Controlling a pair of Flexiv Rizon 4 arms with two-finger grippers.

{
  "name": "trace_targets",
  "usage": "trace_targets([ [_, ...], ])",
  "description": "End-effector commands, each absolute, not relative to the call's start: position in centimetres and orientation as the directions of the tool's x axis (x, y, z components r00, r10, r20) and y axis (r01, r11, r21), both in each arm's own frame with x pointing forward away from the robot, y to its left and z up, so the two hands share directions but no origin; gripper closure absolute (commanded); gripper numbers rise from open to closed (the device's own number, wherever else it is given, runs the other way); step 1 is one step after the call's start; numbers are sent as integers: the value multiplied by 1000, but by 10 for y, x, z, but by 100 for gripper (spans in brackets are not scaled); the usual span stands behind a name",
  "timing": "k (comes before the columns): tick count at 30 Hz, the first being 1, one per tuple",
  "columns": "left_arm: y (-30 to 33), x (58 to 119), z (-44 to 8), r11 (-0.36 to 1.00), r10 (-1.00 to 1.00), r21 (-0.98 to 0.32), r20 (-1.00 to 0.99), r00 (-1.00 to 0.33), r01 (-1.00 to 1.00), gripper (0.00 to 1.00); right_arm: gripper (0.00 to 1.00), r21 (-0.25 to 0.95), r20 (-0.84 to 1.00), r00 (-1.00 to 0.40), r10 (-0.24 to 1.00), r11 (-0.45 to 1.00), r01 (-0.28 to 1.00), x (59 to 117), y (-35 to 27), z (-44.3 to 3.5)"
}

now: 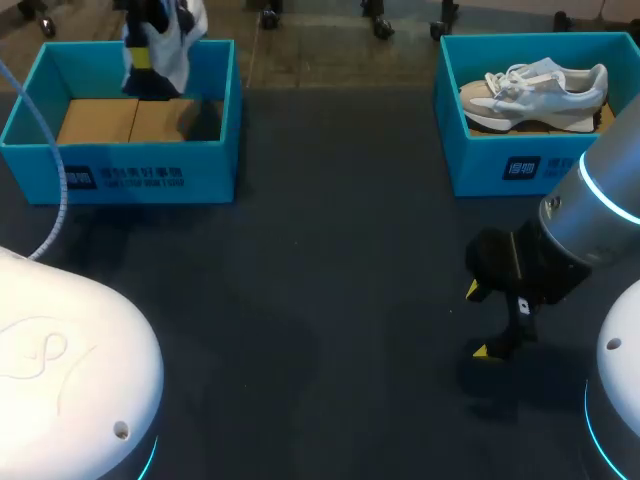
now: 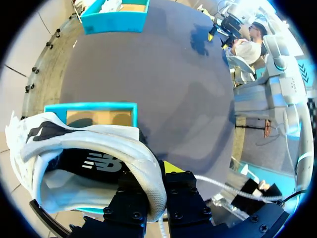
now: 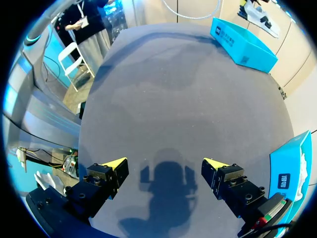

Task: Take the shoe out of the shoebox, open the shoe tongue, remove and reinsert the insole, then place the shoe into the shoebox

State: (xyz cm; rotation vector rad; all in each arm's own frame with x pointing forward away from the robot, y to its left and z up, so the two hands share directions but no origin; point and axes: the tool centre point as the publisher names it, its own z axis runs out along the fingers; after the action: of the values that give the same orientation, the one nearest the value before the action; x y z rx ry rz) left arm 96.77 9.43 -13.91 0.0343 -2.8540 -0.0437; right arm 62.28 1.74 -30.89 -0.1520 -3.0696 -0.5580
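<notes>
Some branding legible imo. We see white print + a square logo on the left shoebox (image 1: pixel 130 172) front, a square logo on the right shoebox (image 1: pixel 490 165), and a white logo inside the shoe (image 2: pixel 94 161).

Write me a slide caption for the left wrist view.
The left hand holds a white shoe by its opening's rim above the blue shoebox on a dark table.

Tabletop (image 1: pixel 330 300): dark grey, matt, faintly cloth-like.
Left box (image 1: pixel 150 178): matt blue card walls, plain brown cardboard floor.
Right box (image 1: pixel 480 165): same matt blue card.
Held shoe (image 2: pixel 133 148): white woven cloth, padded rim, black lining.
Boxed shoe (image 1: pixel 535 92): pale mesh, smooth panels.
Right gripper (image 3: pixel 165 166): matt black fingers, yellow tips.
</notes>
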Motion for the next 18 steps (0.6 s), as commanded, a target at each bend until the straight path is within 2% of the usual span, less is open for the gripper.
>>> trace_targets([
  [1, 119, 973, -135, 999, -25, 32, 281, -959, -17, 100, 0, 348, 32, -995, 93, 932, 99, 622, 18, -310],
  [3, 138, 980, -136, 1000, -7, 20, 286, -958, -1, 100, 0, 348, 32, -995, 93, 932, 99, 622, 18, -310],
  [18, 149, 993, -143, 999, 22, 26, 255, -967, 30, 100, 0, 348, 32, -995, 93, 932, 99, 622, 18, -310],
])
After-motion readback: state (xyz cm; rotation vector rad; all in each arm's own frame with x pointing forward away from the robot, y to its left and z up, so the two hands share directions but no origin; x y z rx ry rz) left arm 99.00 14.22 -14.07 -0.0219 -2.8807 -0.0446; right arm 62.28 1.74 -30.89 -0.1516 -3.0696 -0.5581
